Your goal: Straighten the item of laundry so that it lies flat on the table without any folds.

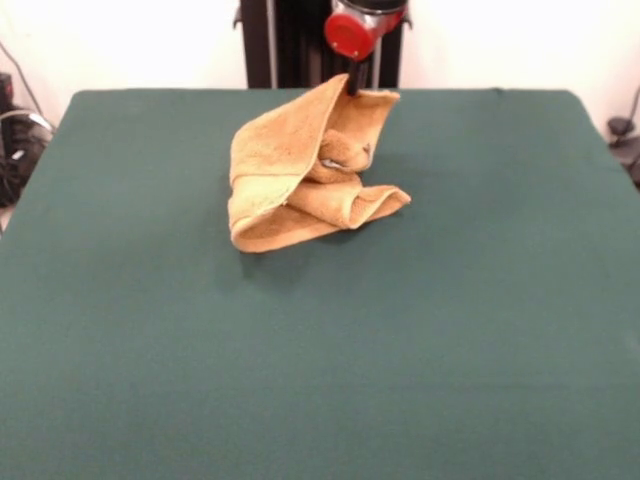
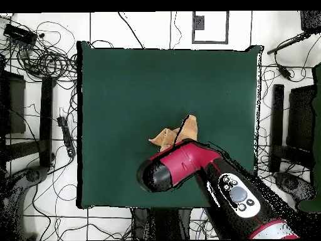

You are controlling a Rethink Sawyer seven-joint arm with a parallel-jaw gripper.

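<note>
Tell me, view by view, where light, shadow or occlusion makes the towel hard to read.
Front view: even light; the towel casts a soft shadow on the table below its near edge, and the wall behind is washed out bright. Only the tool's fingertips are hidden by the raised cloth. Overhead view: the arm covers most of the towel, leaving only an orange fringe.

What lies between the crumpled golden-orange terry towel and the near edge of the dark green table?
Nothing: front view shows bare green table below the towel.

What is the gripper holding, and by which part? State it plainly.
The gripper holds the towel by its top edge near a corner, lifting that part above the table; the rest lies crumpled.
</note>
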